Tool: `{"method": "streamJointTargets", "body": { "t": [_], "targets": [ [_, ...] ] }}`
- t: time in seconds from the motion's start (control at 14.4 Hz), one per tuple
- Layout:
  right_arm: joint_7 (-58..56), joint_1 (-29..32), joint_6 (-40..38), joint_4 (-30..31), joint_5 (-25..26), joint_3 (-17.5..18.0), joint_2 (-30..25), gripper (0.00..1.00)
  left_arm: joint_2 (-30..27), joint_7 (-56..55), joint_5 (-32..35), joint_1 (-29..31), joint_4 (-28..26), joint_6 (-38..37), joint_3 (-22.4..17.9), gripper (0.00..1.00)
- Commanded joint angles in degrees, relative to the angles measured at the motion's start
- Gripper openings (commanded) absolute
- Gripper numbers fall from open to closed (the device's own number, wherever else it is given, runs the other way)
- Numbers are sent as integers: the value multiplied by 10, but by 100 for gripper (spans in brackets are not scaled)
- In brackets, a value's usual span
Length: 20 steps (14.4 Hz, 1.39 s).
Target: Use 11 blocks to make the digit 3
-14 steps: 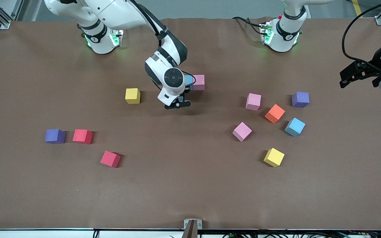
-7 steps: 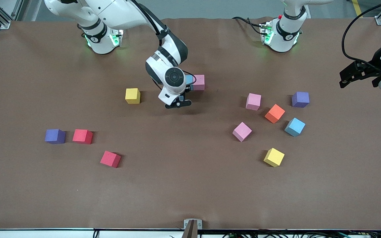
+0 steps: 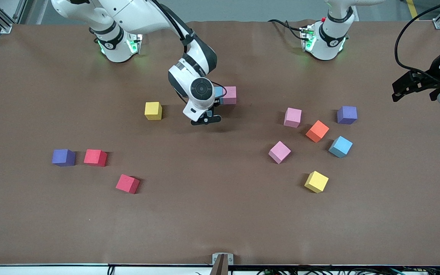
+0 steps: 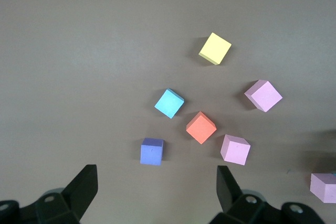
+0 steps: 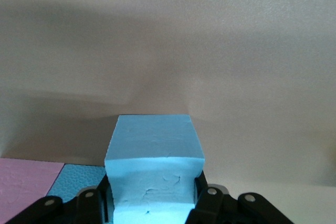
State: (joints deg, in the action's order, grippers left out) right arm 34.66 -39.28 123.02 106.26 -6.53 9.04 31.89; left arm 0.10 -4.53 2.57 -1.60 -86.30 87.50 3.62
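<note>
Blocks lie scattered on the brown tabletop (image 3: 220, 214). One light blue block (image 5: 153, 174) is pinched in the right hand (image 5: 152, 203), low over the tabletop's middle, its arm bent down from its base. Near it at two o'clock in the front view sits a pink block (image 3: 229, 95); a yellow block (image 3: 153, 110) lies near at nine o'clock. Open brown room spreads toward six o'clock. The left hand (image 4: 156, 190) waits spread, high over a loose cluster (image 4: 201, 127) at its end.
</note>
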Motion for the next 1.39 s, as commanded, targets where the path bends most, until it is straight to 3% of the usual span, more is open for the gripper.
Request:
{"method": "streamJointTargets", "body": {
  "t": [0.0,1.32],
  "targets": [
    [0,-7,0,15,-1,-3,-9,42,-6,-1,-6,0,-4,-2,0,100],
    [-3,-6,2,25,-1,-3,-9,42,-5,-1,-6,0,-4,-2,1,100]
  ]
}}
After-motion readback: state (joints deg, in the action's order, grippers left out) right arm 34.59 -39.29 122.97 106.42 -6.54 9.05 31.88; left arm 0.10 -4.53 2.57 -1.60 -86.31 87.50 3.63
